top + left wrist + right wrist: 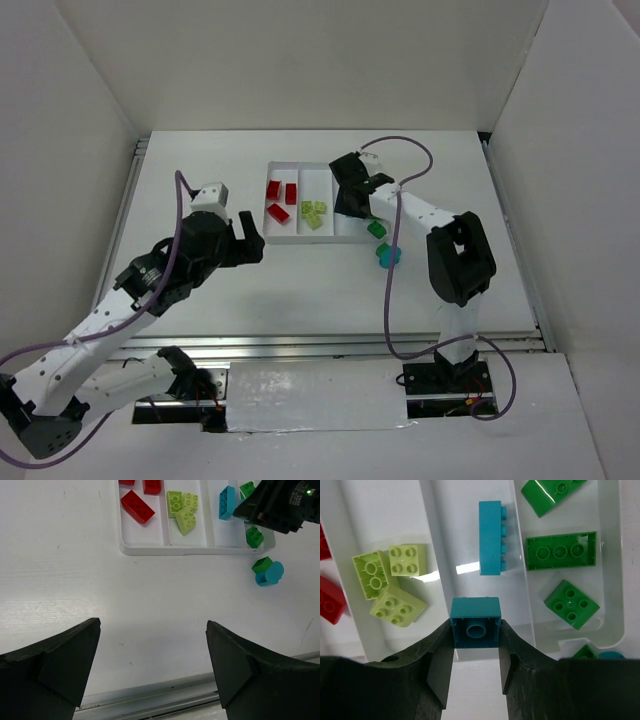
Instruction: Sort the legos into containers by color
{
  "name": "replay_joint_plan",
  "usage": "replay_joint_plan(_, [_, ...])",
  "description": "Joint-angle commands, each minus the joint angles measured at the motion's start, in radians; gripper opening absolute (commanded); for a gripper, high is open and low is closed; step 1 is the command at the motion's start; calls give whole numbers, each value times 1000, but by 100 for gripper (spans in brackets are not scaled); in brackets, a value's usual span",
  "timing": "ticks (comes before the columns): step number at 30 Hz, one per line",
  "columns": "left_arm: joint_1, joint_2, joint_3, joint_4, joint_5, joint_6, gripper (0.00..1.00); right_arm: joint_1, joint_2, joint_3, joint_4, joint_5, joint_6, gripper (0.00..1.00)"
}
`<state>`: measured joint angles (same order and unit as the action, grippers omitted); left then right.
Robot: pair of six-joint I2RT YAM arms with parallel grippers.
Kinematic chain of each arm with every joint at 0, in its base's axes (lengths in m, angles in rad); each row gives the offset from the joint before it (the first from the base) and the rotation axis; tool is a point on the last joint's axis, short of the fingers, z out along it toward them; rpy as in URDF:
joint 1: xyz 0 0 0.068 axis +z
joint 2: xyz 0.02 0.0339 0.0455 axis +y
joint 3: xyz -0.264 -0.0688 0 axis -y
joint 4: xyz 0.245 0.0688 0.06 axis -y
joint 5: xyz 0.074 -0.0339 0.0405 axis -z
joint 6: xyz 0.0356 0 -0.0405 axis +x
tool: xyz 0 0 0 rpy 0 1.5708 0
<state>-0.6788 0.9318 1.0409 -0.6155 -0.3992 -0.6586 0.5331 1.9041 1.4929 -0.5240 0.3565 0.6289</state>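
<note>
The white tray (300,241) has red bricks (280,195) in its left compartment and yellow-green bricks (313,213) in the second. My right gripper (475,630) is shut on a cyan brick (475,622), studs away from the camera, above the near end of the third compartment. A long cyan brick (491,537) lies on its side there. Green bricks (560,551) lie in the fourth compartment. A green brick (376,229) and a rounded cyan brick (388,256) lie on the table near the tray's near right corner. My left gripper (250,240) is open and empty, left of the tray.
White walls enclose the table on three sides. A metal rail (165,695) runs along the near edge. The right arm's cable (400,150) loops over the tray's far right. In the left wrist view the right gripper (275,505) covers the tray's right end.
</note>
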Motion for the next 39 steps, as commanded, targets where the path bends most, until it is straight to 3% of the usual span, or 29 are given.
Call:
replay_joint_plan(1, [-7, -92, -13, -78, 2, 11, 99, -1, 39, 72, -42, -17, -12, 24])
replay_joint_plan(5, [-5, -174, -33, -122, -24, 25, 100, -2, 93, 112, -65, -2, -15, 54])
replay_joint_plan(10, [-5, -197, -59, -150, -53, 25, 100, -4, 87, 121, -83, 18, -11, 69])
replay_joint_plan(11, [-5, -197, -64, -144, -52, 27, 100, -1, 78, 113, -76, 15, -8, 75])
replay_joint_plan(16, [-5, -185, -59, -148, -50, 25, 100, -2, -29, 44, -94, 21, 17, 78])
replay_joint_plan(18, [-5, -195, -67, -150, -52, 25, 99, -1, -122, -49, -102, 48, 43, 96])
replay_joint_plan(29, [1, -205, -87, -135, -18, 33, 99, -56, -456, -509, -119, 180, 279, 100])
replay_joint_plan(39, [1, -212, -100, -127, -3, 47, 100, -97, -407, -579, 27, 95, 238, 95])
